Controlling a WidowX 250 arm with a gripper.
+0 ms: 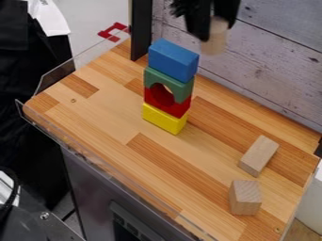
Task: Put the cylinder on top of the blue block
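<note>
At the top of the camera view, the black gripper (213, 29) is shut on a light wooden cylinder (214, 41), held upright between its fingers. Below and to the left of it is the blue block (173, 60), the top piece of a stack. Under the blue block come a green arch (168, 83), a red arch (166, 100) and, at the bottom, a yellow block (164, 118). In the view the cylinder hangs up and to the right of the blue block, apart from it.
Two plain wooden blocks lie at the right, one long (258, 156) and one shorter (245, 197). A black post (141, 30) rises behind the stack at the wooden table's (100, 110) back edge, beside a grey plank wall (270, 70). Clear low guards line the left edges.
</note>
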